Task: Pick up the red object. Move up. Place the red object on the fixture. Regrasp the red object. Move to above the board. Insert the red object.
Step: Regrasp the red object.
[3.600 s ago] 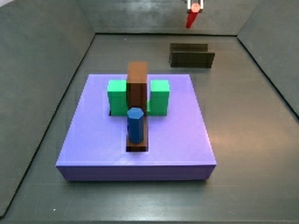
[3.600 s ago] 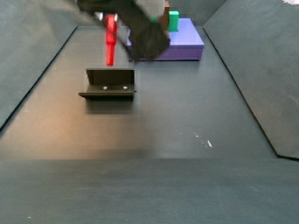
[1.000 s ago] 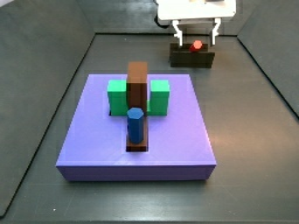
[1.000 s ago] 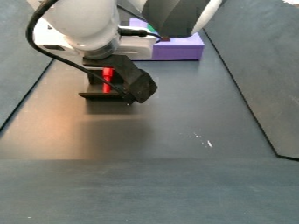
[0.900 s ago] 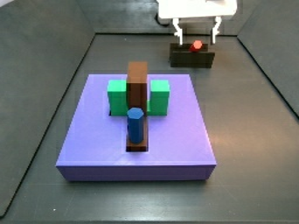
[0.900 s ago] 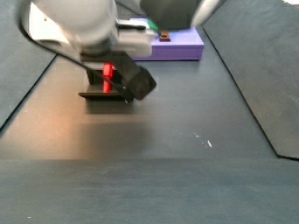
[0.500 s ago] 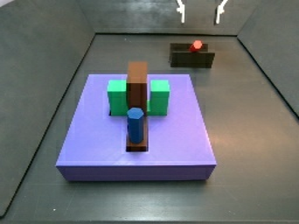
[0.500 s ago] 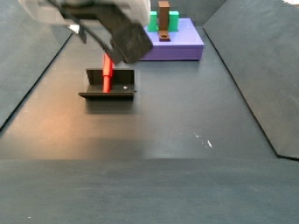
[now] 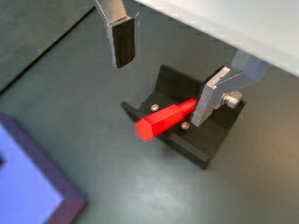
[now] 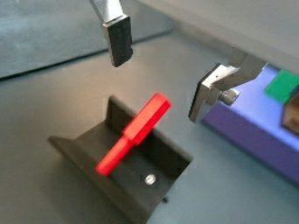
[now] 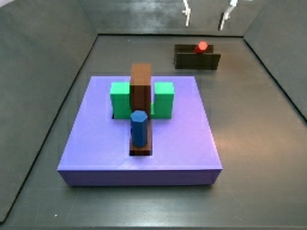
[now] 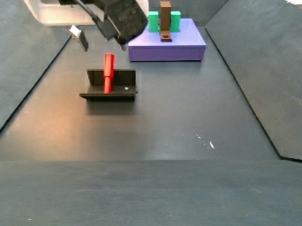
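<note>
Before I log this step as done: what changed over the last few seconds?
The end effector carried the red object down onto the fixture, let go, and rose; it now hangs open above, empty. The board and its parts stayed put.

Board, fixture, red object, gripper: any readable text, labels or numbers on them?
None. No text, label, number or sign shows on the board, the fixture, the red object leaning in the fixture, or the gripper, open above the fixture. Every surface in view is plain.
</note>
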Motion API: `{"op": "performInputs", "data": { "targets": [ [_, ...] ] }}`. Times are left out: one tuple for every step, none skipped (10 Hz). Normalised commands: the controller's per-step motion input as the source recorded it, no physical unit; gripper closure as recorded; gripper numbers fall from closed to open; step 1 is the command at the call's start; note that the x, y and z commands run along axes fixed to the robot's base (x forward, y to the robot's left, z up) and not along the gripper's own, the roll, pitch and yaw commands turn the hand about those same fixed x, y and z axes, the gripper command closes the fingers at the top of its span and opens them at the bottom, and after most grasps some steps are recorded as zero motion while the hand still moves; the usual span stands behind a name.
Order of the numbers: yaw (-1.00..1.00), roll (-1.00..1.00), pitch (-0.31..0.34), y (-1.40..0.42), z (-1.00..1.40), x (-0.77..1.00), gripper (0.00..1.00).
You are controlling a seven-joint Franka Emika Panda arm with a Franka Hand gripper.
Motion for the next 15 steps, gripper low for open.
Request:
{"op": "performInputs", "data": {
  "targets": [
    [0.00, 1.00, 0.000, -0.07, -0.22, 0.04, 0.00],
    [0.00, 1.00, 0.000, -0.06, -0.25, 0.09, 0.00],
    [-0.01, 1.00, 0.000, -0.04, -0.26, 0.09, 0.00],
    [0.00, 0.97, -0.089, -0.07, -0.14, 0.29, 0.00],
    [0.00, 0.99, -0.089, -0.05, -0.21, 0.14, 0.00],
    [-0.02, 0.94, -0.114, 0.00, -0.27, 0.05, 0.00],
    [-0.03, 0.91, -0.137, 0.00, -0.18, 0.00, 0.00],
    [0.00, 0.99, -0.100, 0.00, -0.17, 0.00, 0.00],
    [-0.01, 1.00, -0.069, 0.01, -0.20, -0.04, 0.00],
    [-0.02, 0.91, -0.131, 0.00, -0.25, -0.03, 0.00],
    [-0.02, 0.82, -0.197, 0.00, -0.25, 0.00, 0.00],
    [-0.02, 0.79, -0.200, 0.00, -0.23, 0.00, 0.00],
    [-0.07, 0.69, -0.229, 0.03, -0.24, 0.02, 0.00],
    [-0.14, 0.49, -0.306, 0.17, -0.23, 0.05, 0.00],
    [-0.10, 0.38, -0.331, 0.19, -0.06, 0.03, 0.00]
  ]
}}
